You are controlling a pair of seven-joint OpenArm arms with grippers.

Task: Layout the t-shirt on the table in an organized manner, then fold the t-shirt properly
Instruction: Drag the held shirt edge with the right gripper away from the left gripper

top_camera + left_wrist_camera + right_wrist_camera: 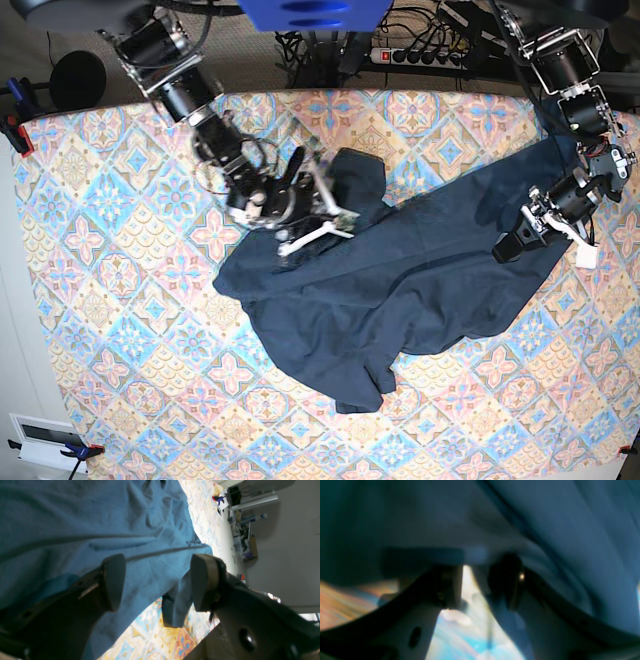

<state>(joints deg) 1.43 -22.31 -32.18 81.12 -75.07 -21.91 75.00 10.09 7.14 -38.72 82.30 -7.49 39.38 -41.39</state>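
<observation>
No writing or label can be read on anything in view, and no container shows.

The t-shirt [400, 290] lies crumpled and spread in a wide, uneven band across the middle of the worktop [120, 330], running from near the right edge toward the centre, with a lobe reaching down toward the near edge and a bunched part toward the far edge. It is creased throughout, with one fold of cloth doubled over along its length.

The left end effector [528, 232] sits over the shirt's end near the worktop's right edge. In the left wrist view its two pads [113, 585] stand wide apart with nothing between them, the navy cloth lying beyond.

The right end effector [318, 212] is at the shirt's bunched part near the worktop's centre. The right wrist view is blurred; its jaws appear parted with cloth draped over them, but whether cloth is caught cannot be told.
</observation>
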